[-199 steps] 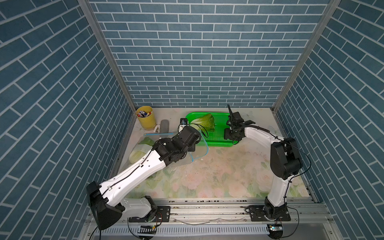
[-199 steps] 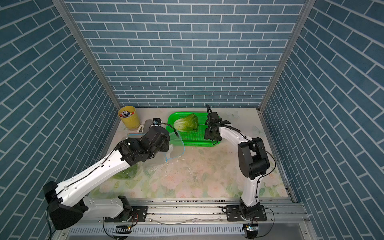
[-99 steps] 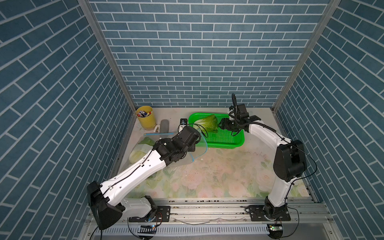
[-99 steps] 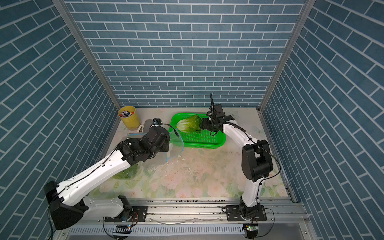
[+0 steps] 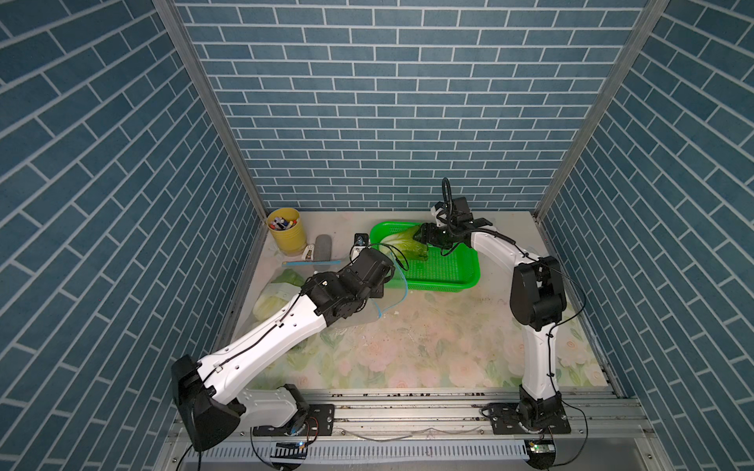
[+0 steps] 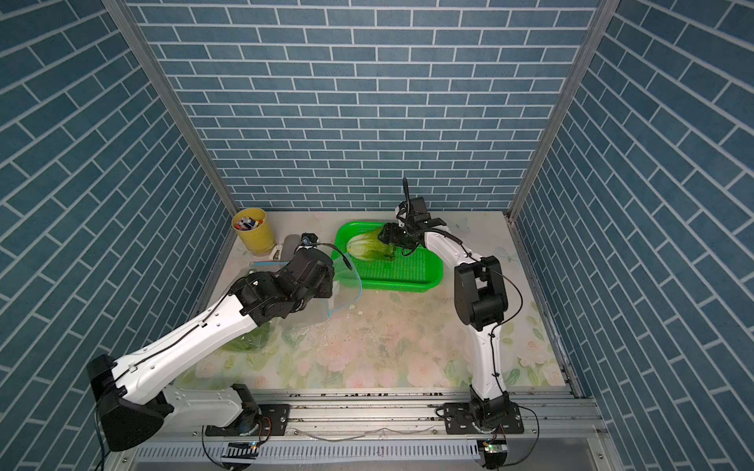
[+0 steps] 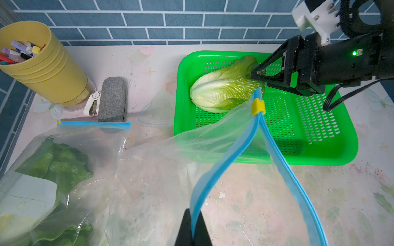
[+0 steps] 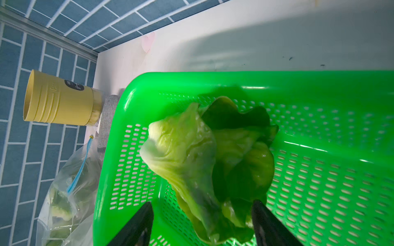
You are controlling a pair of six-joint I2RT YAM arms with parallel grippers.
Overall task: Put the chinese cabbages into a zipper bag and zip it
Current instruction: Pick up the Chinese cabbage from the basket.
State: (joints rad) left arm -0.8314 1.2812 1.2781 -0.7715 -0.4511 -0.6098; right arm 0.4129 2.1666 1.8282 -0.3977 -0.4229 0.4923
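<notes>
On the floral table [image 5: 428, 346], a filled bag [image 7: 53, 170] of leafy greens lies at 9 o'clock. The green basket [image 5: 444, 287] sits at 12 o'clock. Its 9 o'clock end is draped by the clear zipper bag [image 7: 202, 138], whose mouth gapes toward the basket. The one loose chinese cabbage [image 5: 402, 244] lies in the basket's 10 o'clock corner. Its long axis runs 9 to 3, with the white stem at 9 and the leafy top at 3. The right gripper [image 5: 420, 236] straddles that leafy tip, its jaws spread and not clamped. The left gripper [image 7: 193, 232] is clenched on the bag's blue zipper strip.
</notes>
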